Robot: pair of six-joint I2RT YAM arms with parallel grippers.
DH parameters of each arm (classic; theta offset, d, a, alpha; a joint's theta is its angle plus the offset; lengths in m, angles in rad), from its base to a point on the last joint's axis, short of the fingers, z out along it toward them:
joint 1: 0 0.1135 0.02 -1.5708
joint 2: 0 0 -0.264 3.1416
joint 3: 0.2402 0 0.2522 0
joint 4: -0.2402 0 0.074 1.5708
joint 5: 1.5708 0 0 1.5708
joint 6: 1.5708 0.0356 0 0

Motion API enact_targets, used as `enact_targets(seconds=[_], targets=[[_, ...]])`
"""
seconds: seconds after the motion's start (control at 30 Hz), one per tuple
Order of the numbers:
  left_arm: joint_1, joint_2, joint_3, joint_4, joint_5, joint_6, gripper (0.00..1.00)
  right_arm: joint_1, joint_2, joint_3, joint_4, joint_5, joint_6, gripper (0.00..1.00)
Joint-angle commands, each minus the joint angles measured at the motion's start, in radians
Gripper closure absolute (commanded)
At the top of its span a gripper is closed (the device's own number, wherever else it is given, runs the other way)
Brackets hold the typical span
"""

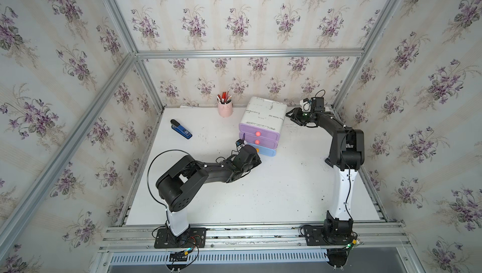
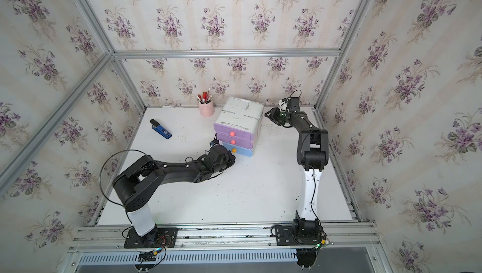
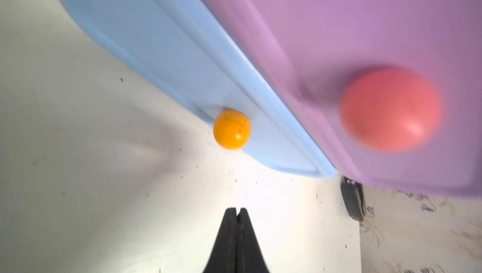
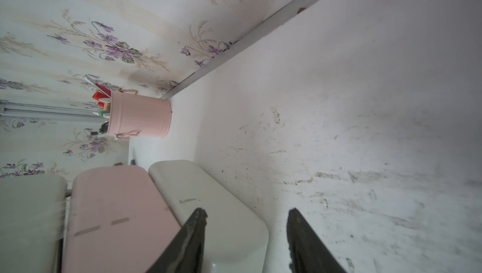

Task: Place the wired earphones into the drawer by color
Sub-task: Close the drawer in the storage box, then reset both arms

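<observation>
We see walls (image 1: pixel 234 11) on three sides, papered in pale cream stripes with bouquets of purple violets. Bare aluminium frame (image 1: pixel 247 53) profiles run up the corners and across the back. The white table (image 1: pixel 273 193) is scuffed and speckled with dark marks, under bright, even light. Along its near edge we find aluminium rails (image 1: pixel 247 232) and a slotted grey strip (image 1: pixel 247 258).

Left claw (image 3: pixel 236 210) pinched (tips touching); right claw (image 4: pixel 247 211) parted.
</observation>
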Motion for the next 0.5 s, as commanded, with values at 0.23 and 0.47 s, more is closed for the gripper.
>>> enact_targets(seconds=[0.23, 0.47], targets=[[0.009, -0.621, -0.024, -0.500, -0.133, 0.486, 0.39, 0.023, -0.466, -0.337, 0.111, 0.364, -0.137, 0.33], [0.266, -0.881, 0.044, -0.745, -0.354, 0.753, 0.00, 0.114, -1.009, -0.964, 0.552, 0.637, -0.230, 0.15]])
